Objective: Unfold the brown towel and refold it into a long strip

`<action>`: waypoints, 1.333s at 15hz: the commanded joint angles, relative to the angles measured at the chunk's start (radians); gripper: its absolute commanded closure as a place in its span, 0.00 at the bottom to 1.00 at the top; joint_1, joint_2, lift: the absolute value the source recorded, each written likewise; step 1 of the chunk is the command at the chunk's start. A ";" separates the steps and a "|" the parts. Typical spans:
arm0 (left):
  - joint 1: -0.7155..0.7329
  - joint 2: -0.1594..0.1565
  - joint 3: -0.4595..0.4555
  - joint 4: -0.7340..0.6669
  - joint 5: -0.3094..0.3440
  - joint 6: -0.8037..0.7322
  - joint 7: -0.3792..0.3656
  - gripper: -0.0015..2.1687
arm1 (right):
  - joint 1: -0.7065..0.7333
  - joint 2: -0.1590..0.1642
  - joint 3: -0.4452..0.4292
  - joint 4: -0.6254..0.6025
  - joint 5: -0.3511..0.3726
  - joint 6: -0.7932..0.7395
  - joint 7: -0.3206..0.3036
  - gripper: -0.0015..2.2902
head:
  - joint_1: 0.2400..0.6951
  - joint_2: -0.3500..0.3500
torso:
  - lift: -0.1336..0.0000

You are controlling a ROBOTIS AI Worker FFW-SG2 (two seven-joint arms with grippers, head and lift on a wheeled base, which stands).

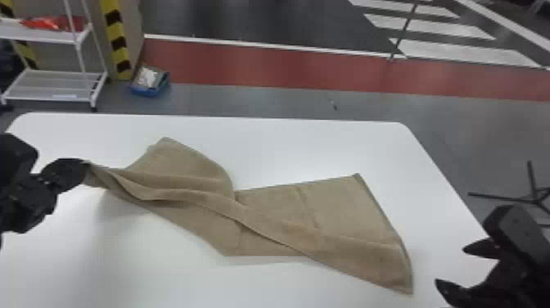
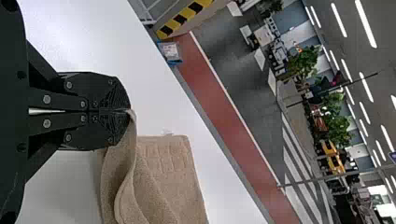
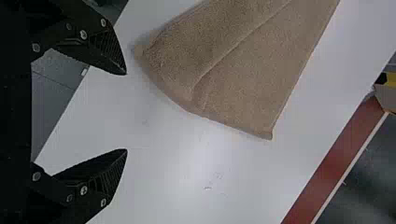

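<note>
While the left black two-fingered gripper (image 1: 85, 167) pinches one end of the brown rectangular terry towel (image 1: 266, 213), the rest of the cloth sprawls across the white round-cornered table (image 1: 327, 147)! It's a firm grip, too: the left gripper (image 2: 129, 110) has its fingers closed together on a gathered bit of edge, and that end is up off the surface, a soft shadow beneath it.

Look at those edges! From the grip, a long fold sweeps diagonally down to the towel's near right corner. One rounded flap peaks towards the table's far edge, a strip of white between them. The right end flares out, its border running from the far right corner to the near one, with creases crossing the cloth.

And over on the right, the right black two-fingered gripper (image 1: 450, 265) has its fingers spread wide, nothing between them! In its wrist view, the right gripper (image 3: 126, 112) is near the towel's end but not touching, with bare white tabletop separating the two. There's more open room along the table's far side and a broad stretch nearest the robot on the left. Beyond the slanting right edge, a black thin-legged metal stand (image 1: 533, 200) stands on the floor.
</note>
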 commanded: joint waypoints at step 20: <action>0.015 -0.001 0.010 0.001 0.001 -0.027 0.002 0.88 | -0.145 -0.033 0.216 0.166 0.092 0.047 0.087 0.88 | 1.00 0.37 | 0.08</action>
